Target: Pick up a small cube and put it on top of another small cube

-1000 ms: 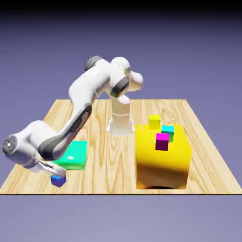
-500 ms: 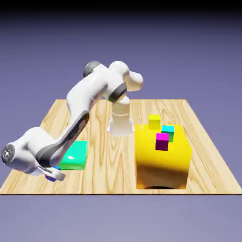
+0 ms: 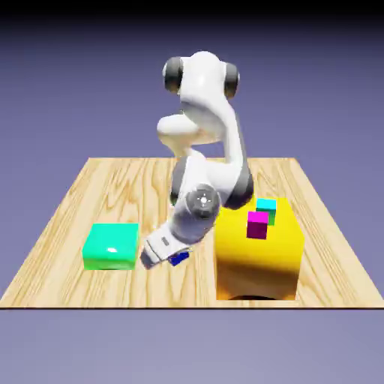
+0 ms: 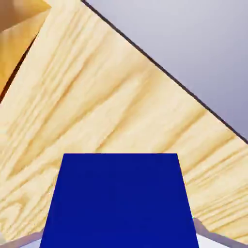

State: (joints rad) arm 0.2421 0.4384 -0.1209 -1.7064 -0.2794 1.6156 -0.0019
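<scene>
Carrying the blue cube (image 3: 178, 258) across to its stacking spot looks like the step in hand, and doing it well is mostly a matter of height and calm. The fingers (image 4: 119, 238) are closed on the cube, which fills the space between them in the hand view; in the exterior view it sits at the hand, between the green block (image 3: 111, 246) and the big yellow block (image 3: 259, 251), seemingly held clear of the worktop (image 3: 161, 289). The hand leans, so the cube is tilted too, and it should be brought level before any lowering. Two small cubes show by the yellow block: the magenta cube (image 3: 257, 225) and the cyan cube (image 3: 266, 205), close together in the view, the magenta one nearer the camera. Which of them is meant to take the blue cube I can't tell; either way, it would be wise to lift well above both first, then come across, so that neither the arm nor the load brushes the yellow block or knots the pair together. Once over the chosen cube, square the faces, centre the load, and sink slowly until the two meet flat. Only then ease the fingers apart evenly and rise straight up, since a sideways drag could topple the stack.
</scene>
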